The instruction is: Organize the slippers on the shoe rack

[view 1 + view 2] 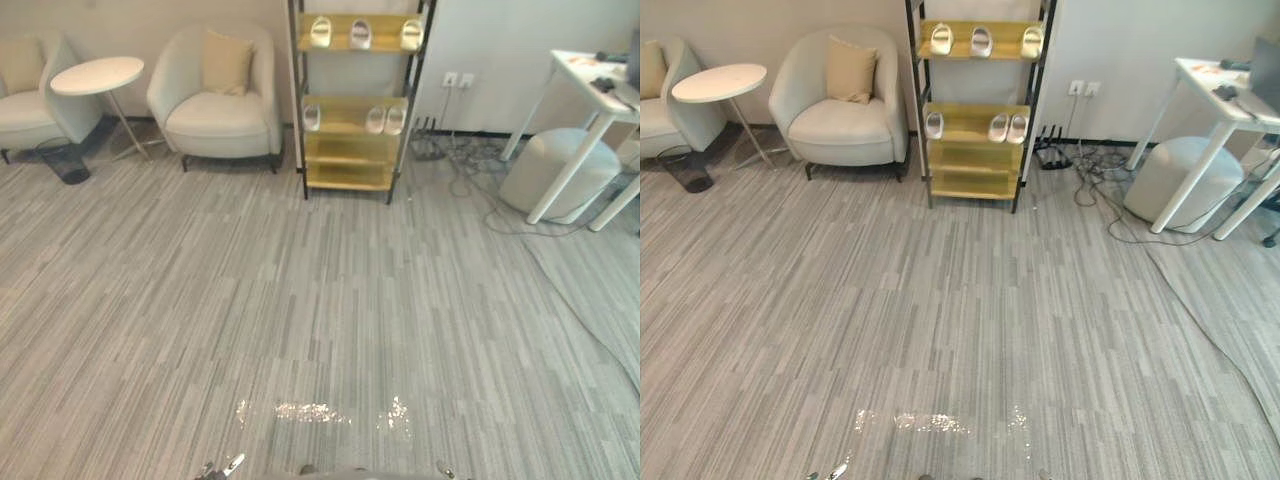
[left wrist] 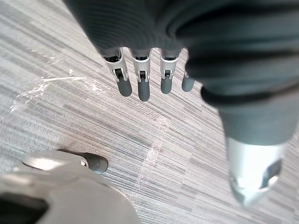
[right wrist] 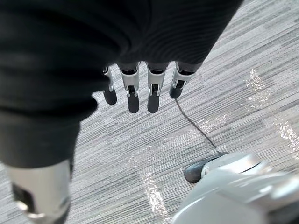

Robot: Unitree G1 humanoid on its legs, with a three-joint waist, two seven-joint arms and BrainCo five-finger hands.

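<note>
Floor (image 1: 300,300): grey striped carpet, with bright glare patches near the bottom of the head views.
Rack (image 1: 350,150): dark frame with yellow shelves, standing against the far wall, well apart from both hands.
Top slippers (image 1: 360,34): three pale ones in a row on the top shelf, spaced apart.
Lone slipper (image 1: 312,117): at the left end of the second shelf.
Pair (image 1: 385,119): two slippers side by side at the right end of that same shelf.
Lower shelves: no slippers on them.
Armchair (image 1: 215,100): cream, with a cushion, just left of the rack.
Side table (image 1: 97,75): round, white, left of the armchair.
Desk (image 1: 590,75): white, at the far right, with a pale pouf (image 1: 555,170) beneath.
Left hand (image 2: 140,79): fingers straight and relaxed, pointing down over the carpet, holding nothing.
Right hand (image 3: 133,93): likewise straight-fingered above the carpet, empty.
</note>
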